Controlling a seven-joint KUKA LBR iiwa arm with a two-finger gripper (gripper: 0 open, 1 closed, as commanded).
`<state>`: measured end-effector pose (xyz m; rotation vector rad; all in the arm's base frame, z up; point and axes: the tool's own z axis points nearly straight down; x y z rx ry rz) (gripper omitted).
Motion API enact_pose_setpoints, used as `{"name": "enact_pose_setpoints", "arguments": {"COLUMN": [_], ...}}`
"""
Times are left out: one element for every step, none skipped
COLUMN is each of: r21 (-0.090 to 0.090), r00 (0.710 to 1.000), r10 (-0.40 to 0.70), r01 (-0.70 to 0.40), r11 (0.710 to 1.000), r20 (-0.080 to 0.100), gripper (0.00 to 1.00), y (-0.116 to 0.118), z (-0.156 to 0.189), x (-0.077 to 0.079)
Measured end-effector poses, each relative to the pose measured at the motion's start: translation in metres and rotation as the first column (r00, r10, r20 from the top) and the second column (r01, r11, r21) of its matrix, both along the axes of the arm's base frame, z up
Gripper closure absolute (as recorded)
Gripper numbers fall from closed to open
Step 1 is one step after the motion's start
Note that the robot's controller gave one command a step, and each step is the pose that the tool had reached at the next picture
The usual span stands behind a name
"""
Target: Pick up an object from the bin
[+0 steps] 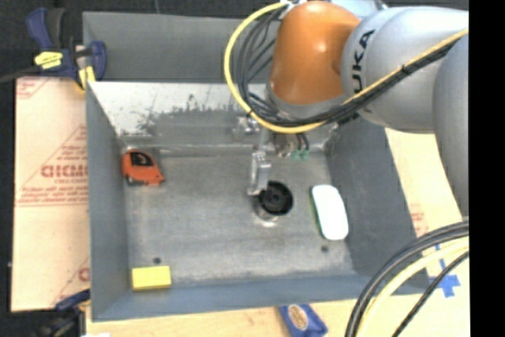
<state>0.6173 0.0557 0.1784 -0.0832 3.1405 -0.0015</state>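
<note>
Okay, nearest you, in the lower-left corner of the bin [237, 290], lies a flat yellow block [151, 278], close to the front wall & well apart from everything else. Further in, right of ctr, you've got a white oval [330, 211], smooth, lying up-down in the frame near the foot of the right wall. Just beside it on the left, w/ a narrow strip of floor between, sits the black disc [274, 199]: round, dark, on a pale silvery base that shows at its lower edge. That's the thing the gripper [259, 184] is at. The gripper comes down at ctr frame, its metal tip at the disc's upper-left edge, touching or nearly so; you can't tell which. Jaws: can't tell whether wide or narrow, as the wrist hides most of them. Over at mid-left, an orange case [142, 167] w/ a dark face lies near the left wall, well apart from the gripper. Farthest, upper right, the arm [410, 67] reaches in, w/ its orange cover [308, 51] above the gripper & yellow/black cables [230, 51] looped round it.
</note>
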Motion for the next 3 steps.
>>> {"name": "enact_pose_setpoints", "arguments": {"r21": [0.003,0.0,0.001], "r00": [1.0,0.997,1.0], "r10": [-0.02,0.079,0.011], "r01": [0.02,-0.079,-0.011], "r11": [1.0,0.997,1.0], "r20": [0.011,0.0,0.006], "gripper": [0.0,0.0,0.0], "y": [-0.039,-0.066,-0.091], "z": [-0.018,-0.035,-0.075], "x": [-0.004,-0.02,-0.004]}}
